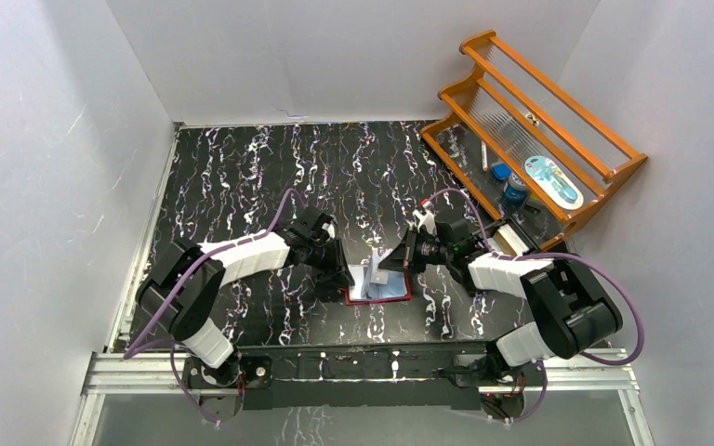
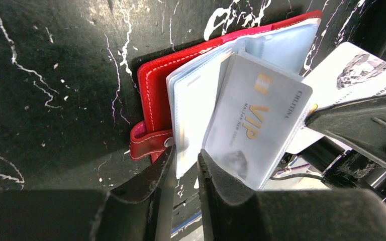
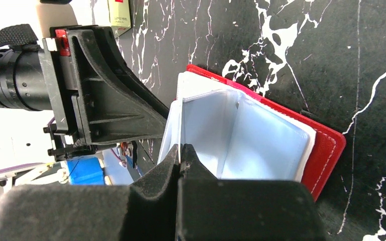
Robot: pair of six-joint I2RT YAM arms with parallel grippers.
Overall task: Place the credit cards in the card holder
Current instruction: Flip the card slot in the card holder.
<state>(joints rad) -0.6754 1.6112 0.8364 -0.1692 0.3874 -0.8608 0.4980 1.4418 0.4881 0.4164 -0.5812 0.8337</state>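
The dark red, stitched, leather-like folding card holder lay open on the black white-veined table, directly ahead of the left gripper, with its snap tab just beside the outer fingertip. The left fingers stood narrow, and one of the clear bluish plastic pocket leaves ran down into the gap between them. Whether they actually pinched it I cannot tell, but the placement read as a way to hold the leaves apart so that a pocket mouth stayed exposed. Just beyond the other left fingertip, a pale grey plastic card printed VIP sat inside a sleeve that was tilted up off the cover, so at least one card seemed stowed. Opposite, the right gripper had its fingers pressed together on a thin pale edge. I took this for the white rectangular plastic credit card, which showed its printed face past that gripper's black finger in the left wrist view. It was apparently gripped by one end so that the free end could lead into a pocket. Straight ahead of the right fingertips the fanned sleeves stood open, with the red cover beyond them. Whether the card's leading edge had entered a sleeve was hidden. The step looked like insertion, which needed the card square to the mouth, since the floppy leaves could buckle or the card could slide between two of them.
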